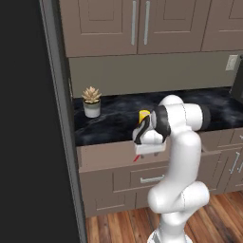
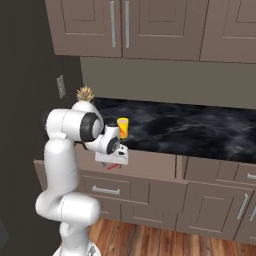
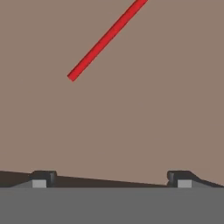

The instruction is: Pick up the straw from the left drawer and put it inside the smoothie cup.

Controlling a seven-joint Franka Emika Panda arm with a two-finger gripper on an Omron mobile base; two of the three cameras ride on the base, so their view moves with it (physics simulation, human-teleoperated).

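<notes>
The straw [image 3: 107, 39] is a thin bright red stick lying slanted on the flat brown floor of the left drawer [image 3: 131, 127]. Its near end lies ahead of my gripper [image 3: 111, 179] and toward the left fingertip. The gripper is open, its two dark fingertips set wide apart with nothing between them. Seen from the base, the hand [image 1: 150, 151] hangs down into the pulled-out left drawer [image 1: 102, 155], and a short red piece of the straw [image 1: 136, 158] shows beside it. The yellow smoothie cup [image 1: 144, 116] stands upright on the dark counter just behind the hand, also seen in the right base view [image 2: 122, 127].
A grey pot with a succulent [image 1: 91, 108] stands at the counter's left end. A tall dark panel [image 1: 28, 142] walls off the left side. Wall cabinets [image 1: 137, 23] hang above the counter. Cabinet doors sit below the open drawer.
</notes>
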